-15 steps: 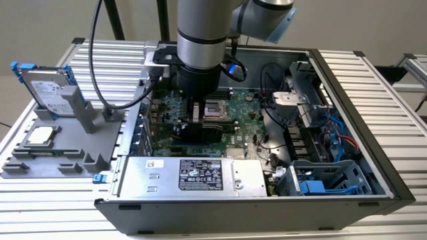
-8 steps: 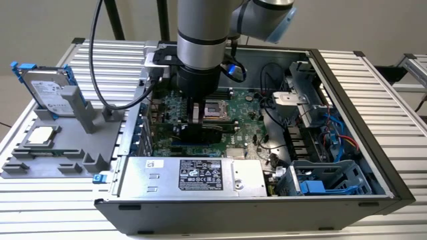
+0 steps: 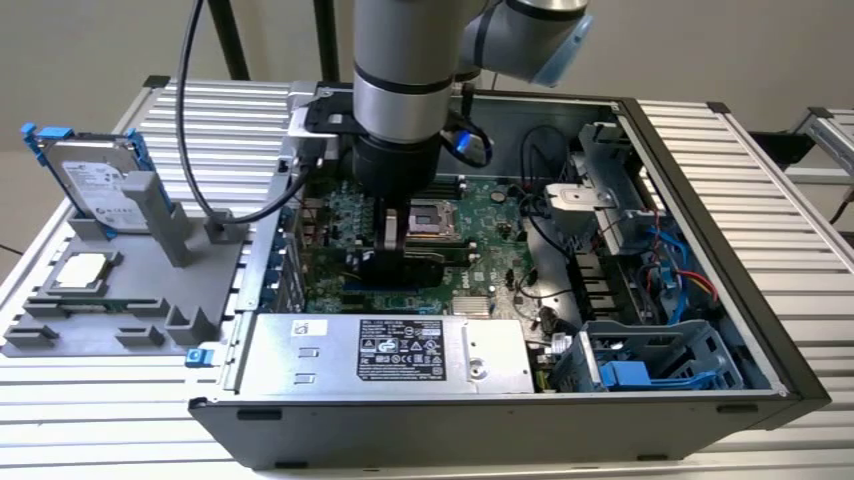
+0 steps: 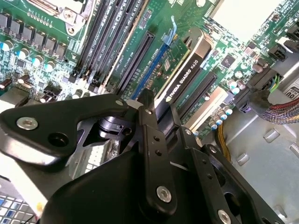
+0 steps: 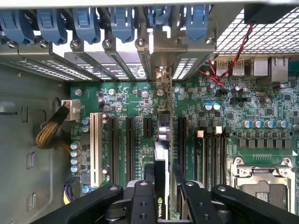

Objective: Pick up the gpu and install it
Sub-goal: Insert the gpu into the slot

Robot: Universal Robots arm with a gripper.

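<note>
Exterior view: the arm reaches straight down into the open computer case (image 3: 694, 130), which lies on its side on the slatted tabletop (image 3: 747, 170). The gripper (image 3: 391, 262) is low over the motherboard (image 3: 501, 225), just beside the processor socket (image 3: 434, 217), and it holds the gpu (image 3: 407, 268) — a dark slab standing on edge between the fingers, down at board level.

In the first wrist view the gripper (image 5: 161, 196) is closed narrow on the gpu (image 5: 161, 163); the card stands upright and edge-on, in line with an expansion slot, its metal bracket end up against the rear slot openings under the blue retention clips (image 5: 121, 23). Whether it is fully seated I cannot tell.

In the second wrist view the gpu (image 4: 184, 74) sits on edge among the long black slots, black cooler face with white lettering visible, the gripper (image 4: 156, 116) clamped over its upper edge.

Off to the exterior view's left, a grey fixture tray (image 3: 100, 300) — holding a silver hard drive (image 3: 94, 180) upright and a small square processor chip (image 3: 80, 270) lying flat. The power supply (image 3: 387, 355) occupies the near side of the case.
</note>
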